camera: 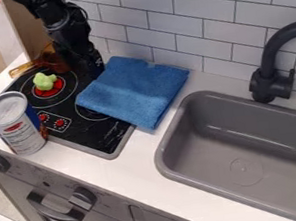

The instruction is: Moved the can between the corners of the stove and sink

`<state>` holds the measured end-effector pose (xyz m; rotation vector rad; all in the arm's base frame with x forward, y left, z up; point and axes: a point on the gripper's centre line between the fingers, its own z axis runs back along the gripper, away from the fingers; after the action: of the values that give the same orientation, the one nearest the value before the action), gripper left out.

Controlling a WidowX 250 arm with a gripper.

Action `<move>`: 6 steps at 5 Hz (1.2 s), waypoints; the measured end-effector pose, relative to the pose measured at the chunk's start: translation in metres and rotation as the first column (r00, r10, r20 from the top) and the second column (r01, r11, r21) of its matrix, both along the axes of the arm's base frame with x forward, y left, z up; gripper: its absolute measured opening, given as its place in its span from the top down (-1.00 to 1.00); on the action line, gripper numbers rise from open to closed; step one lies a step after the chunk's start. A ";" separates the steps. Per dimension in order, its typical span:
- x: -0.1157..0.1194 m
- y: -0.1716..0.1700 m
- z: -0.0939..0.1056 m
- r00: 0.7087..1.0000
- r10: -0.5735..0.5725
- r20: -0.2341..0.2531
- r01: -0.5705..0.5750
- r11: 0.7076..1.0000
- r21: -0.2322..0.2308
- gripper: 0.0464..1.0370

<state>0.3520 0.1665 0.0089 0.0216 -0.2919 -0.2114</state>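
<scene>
The black gripper (pixel 86 64) hangs over the back of the stove, just left of the blue cloth and behind and to the right of the can. A can (pixel 18 125) with a pale lid and a white, blue and red side stands upright at the stove's front left corner, apart from the gripper. The black stovetop (pixel 100 134) lies to the can's right, and the grey sink (pixel 241 142) is set into the counter at the right.
A folded blue cloth (pixel 135 90) covers the stove's right rear part. A green broccoli-like piece (pixel 44 81) sits on the left burner. Behind it is an amber see-through pan (pixel 52 59). The dark faucet (pixel 268 76) rises behind the sink, and white counter (pixel 144 143) separates stove and sink.
</scene>
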 end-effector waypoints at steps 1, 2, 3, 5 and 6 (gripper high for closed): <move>-0.006 -0.002 -0.015 0.999 -0.002 -0.040 0.002 1.000 -0.021 -0.93; -0.012 0.000 -0.017 0.993 -0.083 -0.080 0.083 0.997 -0.004 -0.93; -0.012 0.014 -0.005 0.984 -0.160 -0.073 0.161 0.987 0.009 -0.93; -0.013 0.073 0.036 0.935 -0.340 -0.104 0.352 0.926 0.136 -0.93; -0.017 0.111 0.064 0.909 -0.400 -0.114 0.416 0.884 0.213 -0.93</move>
<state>0.3347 0.2773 0.0728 0.1868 -0.2001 -0.6665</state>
